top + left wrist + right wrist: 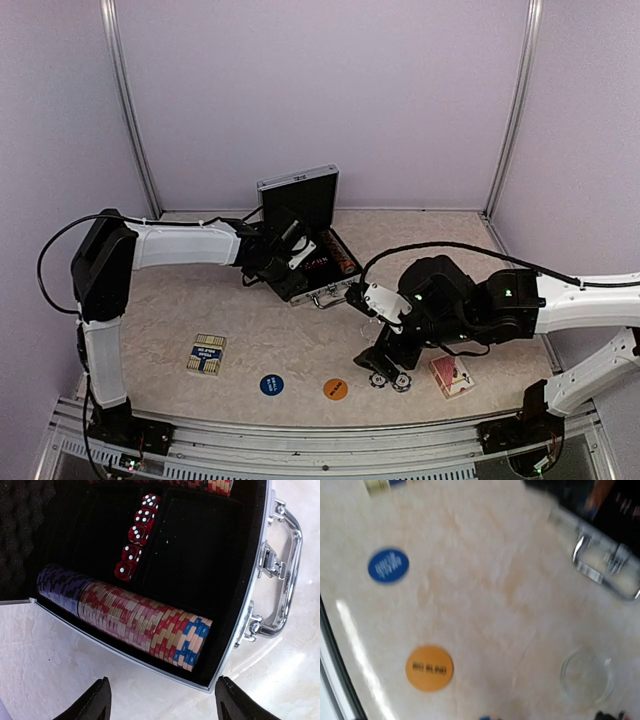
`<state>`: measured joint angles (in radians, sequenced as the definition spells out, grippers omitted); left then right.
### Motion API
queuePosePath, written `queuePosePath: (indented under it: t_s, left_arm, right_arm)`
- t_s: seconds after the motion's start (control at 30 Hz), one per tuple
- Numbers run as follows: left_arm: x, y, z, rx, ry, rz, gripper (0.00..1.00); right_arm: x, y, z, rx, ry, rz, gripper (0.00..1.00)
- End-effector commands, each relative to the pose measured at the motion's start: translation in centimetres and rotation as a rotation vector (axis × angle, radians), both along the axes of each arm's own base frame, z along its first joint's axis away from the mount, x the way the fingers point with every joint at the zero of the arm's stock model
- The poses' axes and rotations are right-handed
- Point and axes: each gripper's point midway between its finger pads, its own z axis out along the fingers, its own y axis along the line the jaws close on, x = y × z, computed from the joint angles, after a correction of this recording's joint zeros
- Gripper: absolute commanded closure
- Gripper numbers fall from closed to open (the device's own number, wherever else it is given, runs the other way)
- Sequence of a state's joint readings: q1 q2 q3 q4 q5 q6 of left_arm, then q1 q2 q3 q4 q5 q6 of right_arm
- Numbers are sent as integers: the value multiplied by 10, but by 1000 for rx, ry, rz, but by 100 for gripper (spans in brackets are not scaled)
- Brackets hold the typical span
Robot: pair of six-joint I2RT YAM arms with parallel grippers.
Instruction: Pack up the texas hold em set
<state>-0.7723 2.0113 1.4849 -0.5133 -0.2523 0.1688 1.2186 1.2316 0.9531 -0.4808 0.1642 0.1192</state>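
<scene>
Open case (pixel 200 560) holds a chip row (pixel 135 620) nearest, red dice (pixel 136 535) behind, far chips (pixel 215 485) along the back wall. It lies just ahead of the left gripper (pixel 160 705), jaws apart, empty. Right gripper (pixel 385 365), spread wide and empty, hangs by loose chips (pixel 378 379). Blue disc (pixel 271 384), orange disc (pixel 336 388), clear disc (pixel 586 675), blue deck (pixel 207 353) and red deck (pixel 452 375) lie around.

Top view overlooks the whole table (pixel 260 330); both wrist views look down closely, sharing the case handle (pixel 287 570).
</scene>
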Motion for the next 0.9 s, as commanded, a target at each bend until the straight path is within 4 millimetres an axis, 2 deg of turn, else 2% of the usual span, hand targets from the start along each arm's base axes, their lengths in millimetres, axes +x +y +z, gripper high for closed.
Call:
queuePosePath:
  t_s: [0.0, 0.13, 0.23, 0.3, 0.47, 0.73, 0.87]
  left_arm:
    - [-9, -1, 32, -66, -28, 19, 28]
    - [-10, 7, 52, -109, -46, 95, 24]
    - [-12, 17, 71, -192, -59, 193, 9]
    - [-19, 20, 79, -270, -54, 246, 2]
    - [-46, 24, 97, -433, -56, 331, 1]
    - [-89, 16, 104, -521, -43, 333, 1]
    - [-103, 18, 109, -561, -40, 345, 1]
  right_arm:
    - [-2, -9, -24, -68, 113, -34, 0]
    - [-2, -17, -40, -117, 183, -49, 3]
    - [-2, -28, -61, -217, 226, -75, 7]
    - [-5, -32, -76, -287, 260, -74, 9]
    - [-4, -36, -99, -384, 292, -86, 11]
    - [7, -30, -129, -503, 327, -86, 11]
    - [10, -26, -136, -534, 364, -55, 14]
